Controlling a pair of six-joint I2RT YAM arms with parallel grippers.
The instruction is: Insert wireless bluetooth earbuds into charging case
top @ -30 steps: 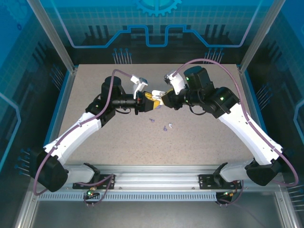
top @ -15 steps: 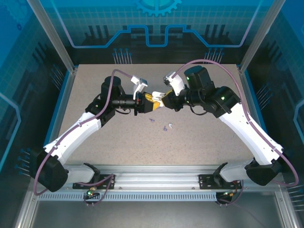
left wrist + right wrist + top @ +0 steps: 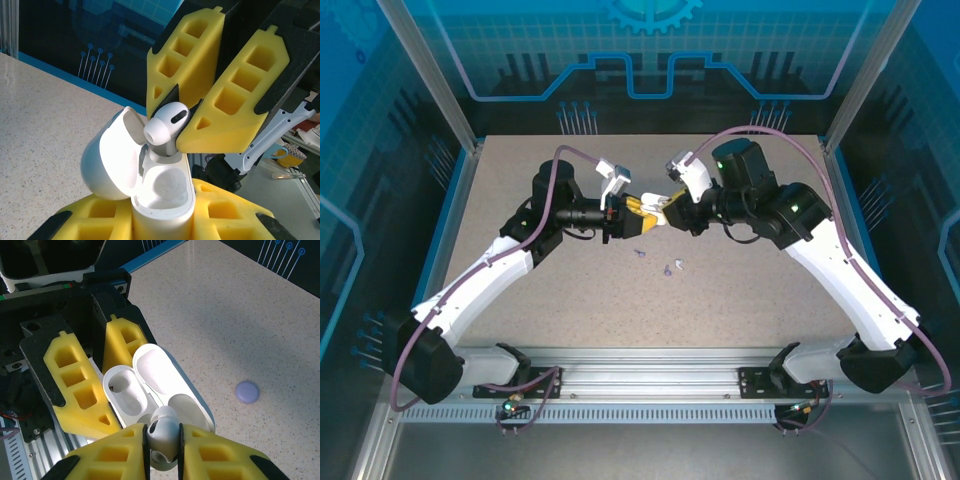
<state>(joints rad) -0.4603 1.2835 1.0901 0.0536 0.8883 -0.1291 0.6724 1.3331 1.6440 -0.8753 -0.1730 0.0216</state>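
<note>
1. The right claw (image 3: 162,434) is clenched on a white earbud (image 3: 165,127), with a yellow pad pressed against each side of its rounded head.
2. The earbud's short stem points down into one socket of the case (image 3: 125,392). How deep the stem sits I cannot tell.
3. The other socket (image 3: 164,187) is a bare white hollow.
4. The left claw (image 3: 162,222) is clamped on the lower body of the case, yellow pads on both sides, holding it upright above the surface (image 3: 240,315).
5. The case lid (image 3: 107,160) is swung open on its hinge and leans away from the earbud.
6. In the top view the two claws meet tip to tip over the middle of the surface, the left arm reaching in from the left and the right arm from the right.
7. A flat round purple disc (image 3: 247,391) lies on the surface well apart from the case.
8. A few small purplish bits (image 3: 671,267) lie on the surface near the claws, toward the arm bases. They are too small to make out.
</note>
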